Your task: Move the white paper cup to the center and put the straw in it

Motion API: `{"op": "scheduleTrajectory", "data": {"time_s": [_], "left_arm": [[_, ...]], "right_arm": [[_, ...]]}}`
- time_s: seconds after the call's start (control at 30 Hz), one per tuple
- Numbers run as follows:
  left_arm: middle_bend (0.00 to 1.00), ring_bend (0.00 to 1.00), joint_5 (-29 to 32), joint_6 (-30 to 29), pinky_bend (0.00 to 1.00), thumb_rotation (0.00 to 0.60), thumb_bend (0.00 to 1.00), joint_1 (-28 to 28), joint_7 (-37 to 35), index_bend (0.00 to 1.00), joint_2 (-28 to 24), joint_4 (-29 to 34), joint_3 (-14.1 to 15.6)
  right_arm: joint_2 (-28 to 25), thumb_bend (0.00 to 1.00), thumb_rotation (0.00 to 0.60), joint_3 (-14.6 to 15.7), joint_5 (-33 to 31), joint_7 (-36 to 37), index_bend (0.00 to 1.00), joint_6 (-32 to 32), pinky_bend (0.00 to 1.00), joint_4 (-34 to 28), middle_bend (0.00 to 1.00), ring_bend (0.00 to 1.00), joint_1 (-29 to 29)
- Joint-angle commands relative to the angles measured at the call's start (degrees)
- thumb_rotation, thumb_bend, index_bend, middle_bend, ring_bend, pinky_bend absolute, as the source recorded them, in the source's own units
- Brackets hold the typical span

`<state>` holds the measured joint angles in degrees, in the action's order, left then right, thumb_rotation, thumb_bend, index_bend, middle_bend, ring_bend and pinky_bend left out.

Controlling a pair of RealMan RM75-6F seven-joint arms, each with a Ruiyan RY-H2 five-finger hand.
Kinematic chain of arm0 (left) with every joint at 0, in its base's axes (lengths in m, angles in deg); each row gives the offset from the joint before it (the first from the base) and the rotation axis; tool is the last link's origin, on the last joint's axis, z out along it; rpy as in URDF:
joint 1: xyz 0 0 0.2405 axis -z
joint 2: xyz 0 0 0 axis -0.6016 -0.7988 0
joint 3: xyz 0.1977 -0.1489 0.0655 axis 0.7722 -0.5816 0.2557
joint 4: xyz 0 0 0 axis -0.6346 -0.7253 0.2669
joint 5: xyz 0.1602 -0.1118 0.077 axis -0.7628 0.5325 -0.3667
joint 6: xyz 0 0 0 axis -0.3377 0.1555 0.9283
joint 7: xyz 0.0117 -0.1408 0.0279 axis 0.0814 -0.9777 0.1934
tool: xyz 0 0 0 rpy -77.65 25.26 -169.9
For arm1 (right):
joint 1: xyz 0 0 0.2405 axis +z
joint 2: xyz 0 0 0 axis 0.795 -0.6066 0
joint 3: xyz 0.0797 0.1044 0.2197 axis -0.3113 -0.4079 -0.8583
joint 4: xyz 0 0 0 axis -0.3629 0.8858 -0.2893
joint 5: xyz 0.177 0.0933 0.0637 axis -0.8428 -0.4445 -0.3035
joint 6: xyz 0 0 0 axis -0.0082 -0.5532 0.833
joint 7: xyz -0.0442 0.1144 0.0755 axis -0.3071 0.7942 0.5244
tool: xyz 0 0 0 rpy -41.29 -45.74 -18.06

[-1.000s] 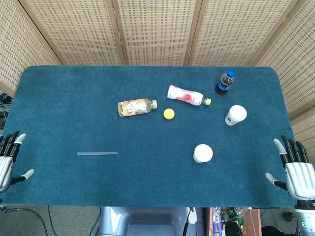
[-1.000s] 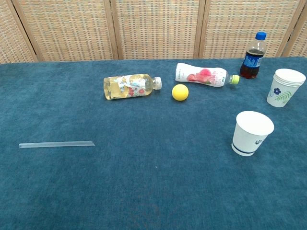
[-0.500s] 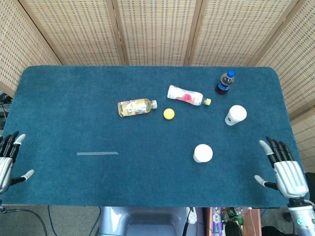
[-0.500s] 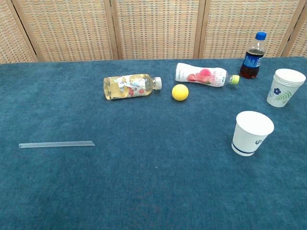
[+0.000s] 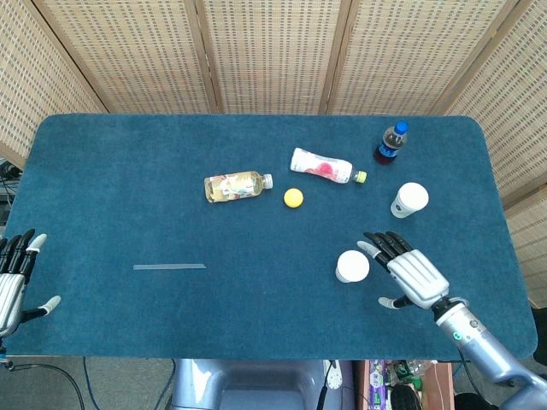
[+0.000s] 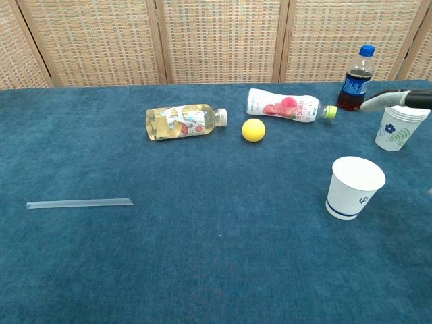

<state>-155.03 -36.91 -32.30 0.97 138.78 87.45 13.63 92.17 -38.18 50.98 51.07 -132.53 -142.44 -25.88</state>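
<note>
My right robot hand (image 5: pixel 413 278) is spread and holds nothing, just beside the white paper cup with the blue band (image 5: pixel 352 266), right of the table's middle. The cup looks light and easily crushed, so I would grip its wall gently.

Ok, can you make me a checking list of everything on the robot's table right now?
Surface: blue table cloth, flat.
Job's things: white paper cup upright, right of center; straw lying flat at left.
Clutter: flowered cup, cola bottle upright; yellow bottle and pink bottle on their sides; yellow ball.
Hands: right hand beside the white cup, fingers spread, holding nothing; left hand at table edge, open.
Cables: some under the table's front edge.
Surroundings: woven screens behind.
</note>
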Motion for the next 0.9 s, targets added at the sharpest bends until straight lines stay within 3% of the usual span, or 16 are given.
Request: {"op": "scheduleTrajectory", "data": {"time_s": [0.03,0.4,0.57,0.67,0.77,0.9], "left_arm": [[0.0,0.0,0.81,0.68,0.0,0.6,0.03,0.23,-0.37,0.0,-0.14,-0.06,-0.29],[0.0,0.0,1.73,2.33,0.0,0.6,0.03,0.92,-0.29,0.0,0.14,-0.57,-0.36],[0.0,0.0,2.12,2.35,0.0,0.6,0.03,0.98,-0.18,0.0,0.18,-0.54,-0.56],[0.0,0.0,2.45,2.59,0.0,0.6,0.03,1.1,-0.21,0.0,0.21,-0.67,-0.68],[0.0,0.0,2.77,2.9,0.0,0.6,0.03,1.24,-0.24,0.0,0.23,-0.75,-0.78],[0.0,0.0,3.07,3.19,0.0,0.6,0.03,1.35,-0.16,0.0,0.27,-0.77,-0.81]], "right_arm": [[1.8,0.0,0.6,-0.81,-3.83,-3.51,0.0,5.16,0.0,-2.35,0.0,0.0,2.77],[10.56,0.0,0.6,-3.05,-14.49,-16.02,0.0,9.78,0.0,1.58,0.0,0.0,7.31],[11.97,0.0,0.6,-3.73,-20.86,-18.59,0.0,12.32,0.0,1.88,0.0,0.0,9.1],[12.63,0.0,0.6,-3.81,-23.16,-19.53,0.01,12.72,0.07,2.72,0.01,0.0,9.84],[13.77,0.01,0.6,-3.88,-24.85,-20.17,0.08,12.6,0.18,4.26,0.12,0.04,10.45],[15.24,0.14,0.6,-3.7,-25.59,-20.19,0.27,11.82,0.4,6.4,0.33,0.22,10.8]]}}
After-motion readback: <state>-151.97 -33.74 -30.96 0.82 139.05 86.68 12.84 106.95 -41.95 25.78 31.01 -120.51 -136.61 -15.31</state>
